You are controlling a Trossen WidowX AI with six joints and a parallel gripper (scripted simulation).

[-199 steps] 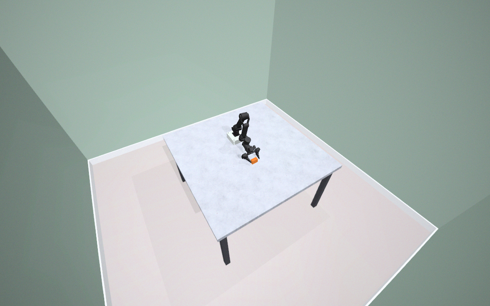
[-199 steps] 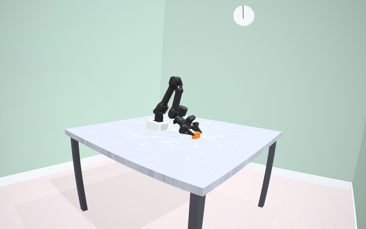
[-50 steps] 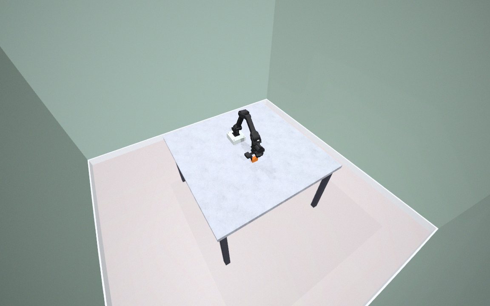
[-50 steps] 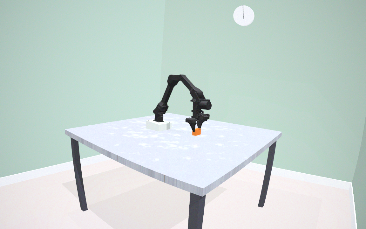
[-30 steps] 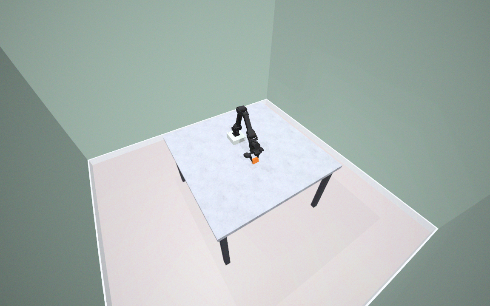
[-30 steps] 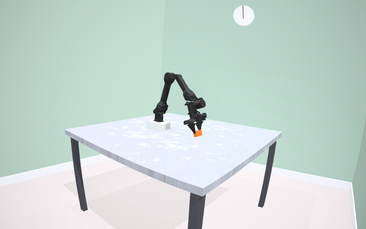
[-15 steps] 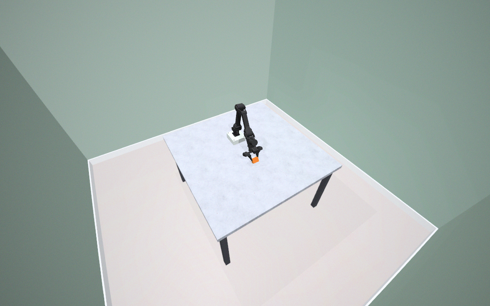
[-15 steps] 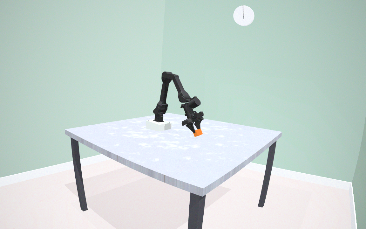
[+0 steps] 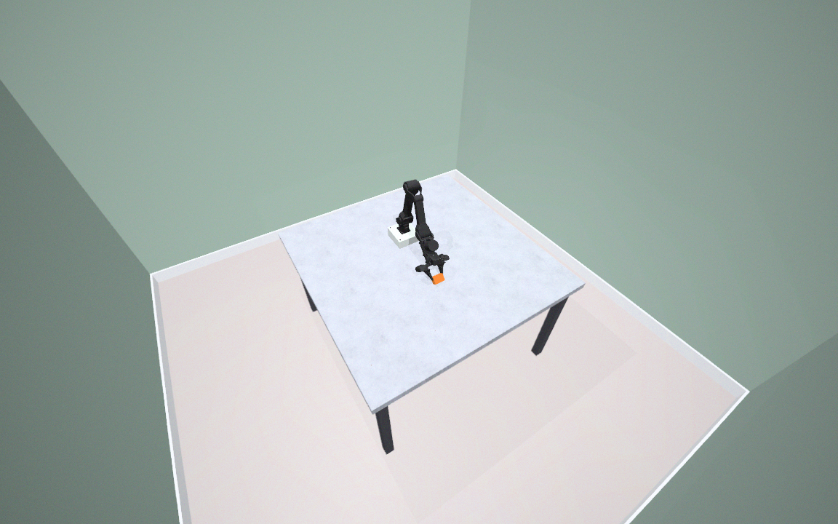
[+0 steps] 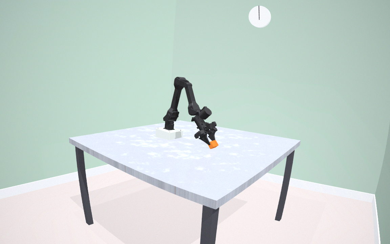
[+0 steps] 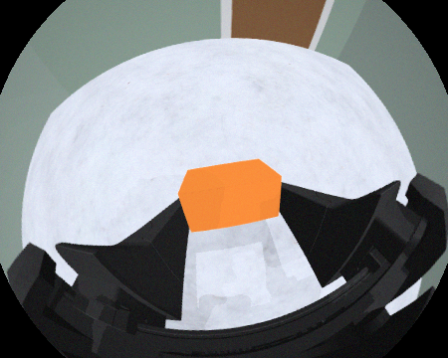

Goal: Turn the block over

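Gripper (image 10: 209, 141) clamped on orange block (image 10: 213, 144), fingers fairly wide apart, one on each side of block. Block at fingertips, tilted, held just above surface (image 10: 160, 160); contact with surface cannot tell. Arm (image 10: 187, 97) angled down and forward from white base (image 10: 168, 133). Wrist view: block (image 11: 230, 195) sits between finger tips, plain orange faces showing, mark not visible. Top view: block (image 9: 437, 279) near middle of surface, in front of base.
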